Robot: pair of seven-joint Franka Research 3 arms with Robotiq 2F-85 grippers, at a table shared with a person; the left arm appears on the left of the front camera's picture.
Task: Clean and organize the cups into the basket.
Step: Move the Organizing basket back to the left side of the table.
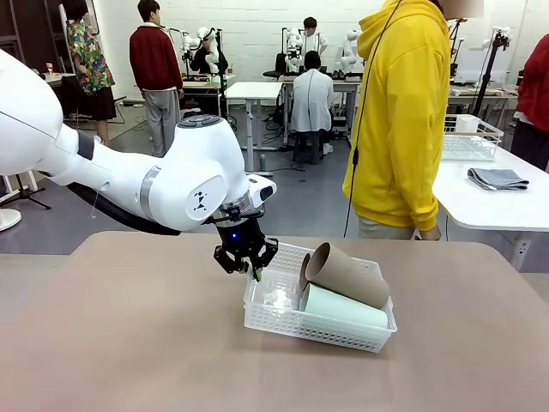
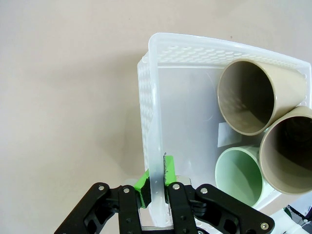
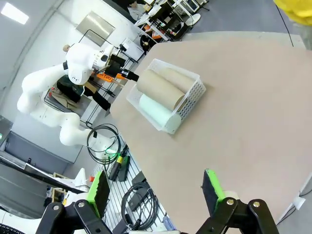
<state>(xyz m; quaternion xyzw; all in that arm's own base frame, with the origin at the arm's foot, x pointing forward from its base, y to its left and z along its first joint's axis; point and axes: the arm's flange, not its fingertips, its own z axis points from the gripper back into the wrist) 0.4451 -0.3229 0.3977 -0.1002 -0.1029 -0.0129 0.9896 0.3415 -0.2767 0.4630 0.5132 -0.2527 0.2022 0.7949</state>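
Observation:
The white basket (image 1: 296,329) lies on the brown table, right of centre. Inside it, two brown cups (image 1: 347,275) and a pale mint green cup (image 1: 343,307) lie on their sides, one brown cup on top of the other two. My left gripper (image 1: 255,271) is shut on the basket's left rim. The left wrist view shows its green pads (image 2: 142,183) pinching the thin wall of the basket (image 2: 146,97), with the open mouths of one brown cup (image 2: 246,95), the other brown cup (image 2: 287,151) and the mint cup (image 2: 239,176) facing me. My right gripper (image 3: 156,192) hangs open, high above the table, far from the basket (image 3: 194,95).
A person in a yellow hoodie (image 1: 399,112) stands at the table's far edge, behind the basket. A white table with a wire rack (image 1: 467,137) and a folded grey cloth (image 1: 497,178) stands at the back right. Bare tabletop surrounds the basket.

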